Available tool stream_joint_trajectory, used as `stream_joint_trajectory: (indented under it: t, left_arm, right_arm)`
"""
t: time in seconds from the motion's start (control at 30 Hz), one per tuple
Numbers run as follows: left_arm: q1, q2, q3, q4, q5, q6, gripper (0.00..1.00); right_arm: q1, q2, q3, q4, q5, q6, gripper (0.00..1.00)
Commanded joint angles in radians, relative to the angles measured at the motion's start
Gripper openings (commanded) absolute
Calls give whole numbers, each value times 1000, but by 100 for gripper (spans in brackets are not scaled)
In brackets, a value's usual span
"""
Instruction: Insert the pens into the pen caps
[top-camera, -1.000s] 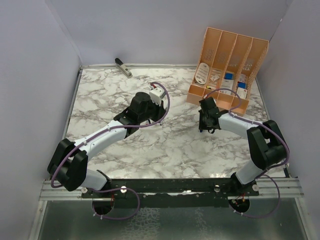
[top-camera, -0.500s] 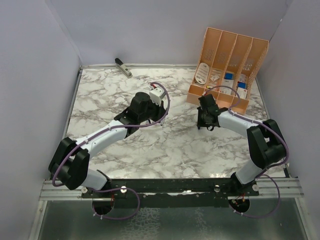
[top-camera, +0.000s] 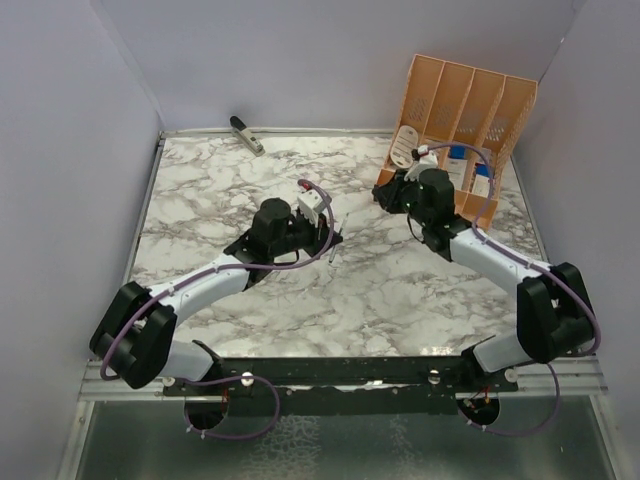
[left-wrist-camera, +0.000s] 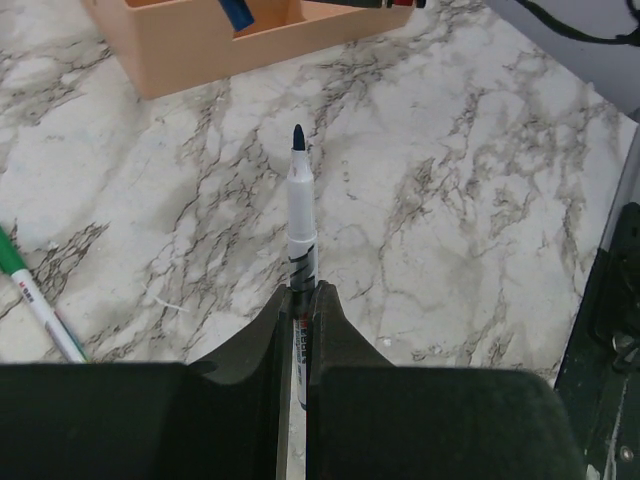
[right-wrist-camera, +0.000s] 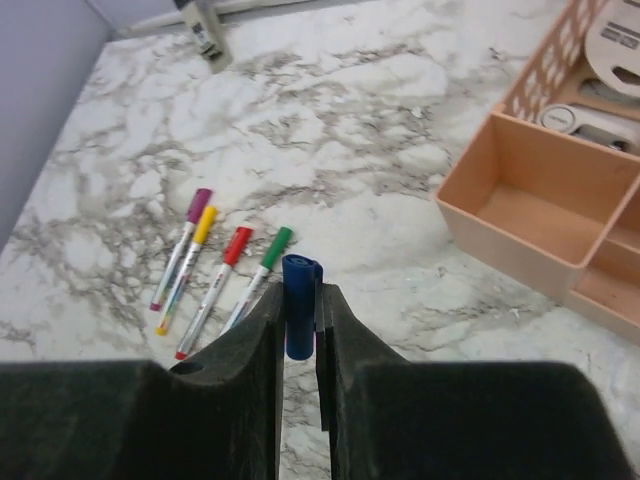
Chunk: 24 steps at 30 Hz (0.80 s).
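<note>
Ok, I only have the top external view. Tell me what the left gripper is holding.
Observer: The left gripper is shut on a thin silver-grey marker pen, its dark-blue tip bare and pointing forward.
Operator: Now the right gripper.
Observer: The right gripper is shut on a small blue bullet-shaped plastic cap.
Operator: Report the other pens.
Observer: The purple-capped pen, yellow-capped pen, red-capped pen and green-capped pen lie side by side on the white marble table.
</note>
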<state>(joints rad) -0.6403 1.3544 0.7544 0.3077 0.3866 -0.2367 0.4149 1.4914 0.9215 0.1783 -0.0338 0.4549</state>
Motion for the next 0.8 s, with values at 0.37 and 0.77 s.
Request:
stream_joint_trajectory:
  t: [0.37, 0.77]
  left_arm:
    - [4, 20, 1, 240, 232, -72, 0]
    - [4, 38, 47, 240, 199, -77, 0]
  right_arm:
    - [0, -192, -303, 870, -311, 113, 1]
    - [1, -203, -343, 1038, -356, 221, 1]
